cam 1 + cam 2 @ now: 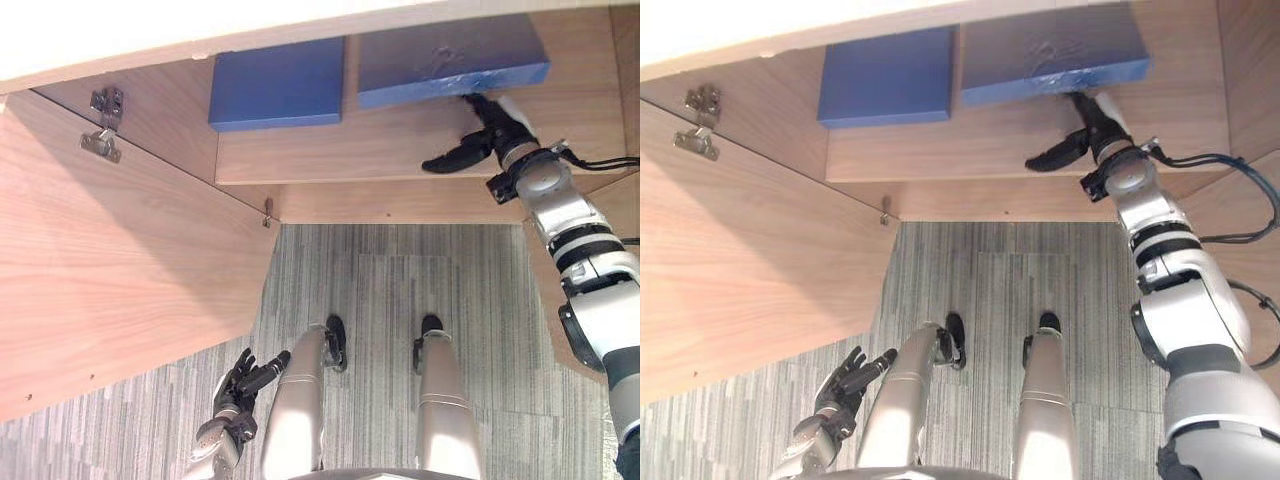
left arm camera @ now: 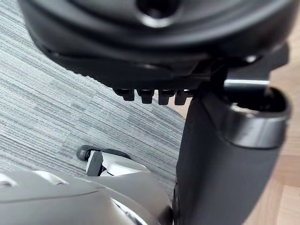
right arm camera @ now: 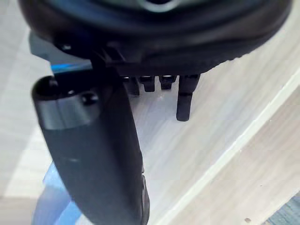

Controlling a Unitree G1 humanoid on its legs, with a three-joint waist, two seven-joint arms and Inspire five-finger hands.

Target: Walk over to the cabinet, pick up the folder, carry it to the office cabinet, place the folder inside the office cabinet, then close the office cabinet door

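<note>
Inside the open office cabinet, 2 blue folders lie on the shelf (image 1: 380, 150): the folder (image 1: 450, 55) at the shelf's right end, its near edge still propped on the right hand, and a second blue folder (image 1: 280, 85) just beside it towards the left. The right hand (image 1: 492, 132) sits at the middle of the folder's near edge, with its fingers (image 1: 447, 157) stretched loosely under it and gripping nothing. The left hand (image 1: 240, 385) hangs low over the carpet (image 1: 380, 280), fingers relaxed and empty. The cabinet door (image 1: 120, 260) stands swung wide on the left, its hinge (image 1: 105, 125) exposed. To my eye the placing looks nearly done and the door comes next; if the arm pulls back carelessly it could snag that edge and drag the folder towards the shelf's front edge, and a door swung early would strike the arm
</note>
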